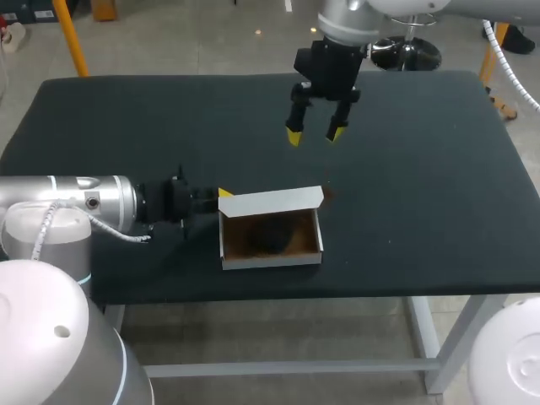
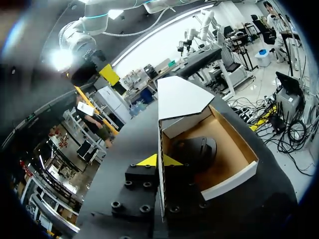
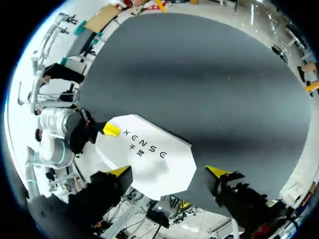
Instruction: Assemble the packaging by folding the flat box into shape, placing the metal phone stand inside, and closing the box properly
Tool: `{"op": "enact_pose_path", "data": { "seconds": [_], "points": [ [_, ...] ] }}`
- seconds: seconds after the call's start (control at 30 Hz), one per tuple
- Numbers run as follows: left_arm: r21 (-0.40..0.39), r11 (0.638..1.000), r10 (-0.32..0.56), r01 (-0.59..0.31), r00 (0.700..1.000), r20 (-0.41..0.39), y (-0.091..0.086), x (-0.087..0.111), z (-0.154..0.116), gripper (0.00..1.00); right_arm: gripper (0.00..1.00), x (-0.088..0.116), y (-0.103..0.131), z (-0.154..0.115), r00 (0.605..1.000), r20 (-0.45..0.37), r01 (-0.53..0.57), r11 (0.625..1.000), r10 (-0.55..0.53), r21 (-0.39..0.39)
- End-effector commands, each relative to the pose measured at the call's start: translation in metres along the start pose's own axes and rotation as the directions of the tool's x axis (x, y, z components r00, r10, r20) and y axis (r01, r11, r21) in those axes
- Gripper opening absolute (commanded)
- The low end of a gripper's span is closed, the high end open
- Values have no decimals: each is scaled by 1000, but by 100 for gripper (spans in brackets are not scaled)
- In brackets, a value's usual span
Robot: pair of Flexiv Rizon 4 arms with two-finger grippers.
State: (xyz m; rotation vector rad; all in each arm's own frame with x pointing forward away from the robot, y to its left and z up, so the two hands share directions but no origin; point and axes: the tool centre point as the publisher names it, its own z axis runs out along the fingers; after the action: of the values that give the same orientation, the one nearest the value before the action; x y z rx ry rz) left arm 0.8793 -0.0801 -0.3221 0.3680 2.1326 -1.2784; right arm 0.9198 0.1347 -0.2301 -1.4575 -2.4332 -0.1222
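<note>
The white cardboard box [image 1: 270, 256] stands folded at the table's front middle, its lid [image 1: 270, 201] upright along the far side. The dark metal phone stand [image 1: 272, 236] lies inside on the brown floor. My left gripper [image 1: 224, 196] is shut on the left end of the box's raised lid. In the left wrist view the thin lid runs between the yellow tips of the left gripper [image 2: 160, 160], with the stand [image 2: 197, 152] ahead. My right gripper [image 1: 314, 133] hangs open above the table behind the box. In its own view the right gripper [image 3: 167, 172] looks down on the lid [image 3: 149, 159].
The black table [image 1: 439, 169] carries nothing else around the box. Its front edge runs close below the box. My left arm [image 1: 93, 202] lies low across the front left. My right arm [image 1: 337, 51] comes down from the far side.
</note>
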Motion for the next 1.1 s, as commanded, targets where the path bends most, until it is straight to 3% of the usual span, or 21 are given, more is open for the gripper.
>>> {"op": "enact_pose_path", "data": {
  "seconds": [0.03, 0.37, 0.43, 0.93, 1.1],
  "points": [
    [3, 1000, 24, -25, 999, 42, 2, 9, 0, 0, 100, 0, -1, -5, 996, -33, -86, 996, 87, 25],
    [0, 997, 73, -73, 995, 75, 4, 14, -1, 0, 100, -9, -14, 10, 950, -115, -283, 957, 289, 65],
    [-1, 997, 75, -75, 994, 79, 5, 14, 0, 0, 100, -8, -16, 13, 945, -145, -284, 955, 294, 84],
    [-4, 994, 112, -112, 990, 82, 7, 17, 2, 0, 100, -8, -16, 13, 945, -145, -284, 955, 294, 84],
    [-11, 990, 143, -142, 986, 83, 4, 20, 4, 0, 100, -4, -17, 20, 904, -145, -375, 909, 402, 181]
  ]
}}
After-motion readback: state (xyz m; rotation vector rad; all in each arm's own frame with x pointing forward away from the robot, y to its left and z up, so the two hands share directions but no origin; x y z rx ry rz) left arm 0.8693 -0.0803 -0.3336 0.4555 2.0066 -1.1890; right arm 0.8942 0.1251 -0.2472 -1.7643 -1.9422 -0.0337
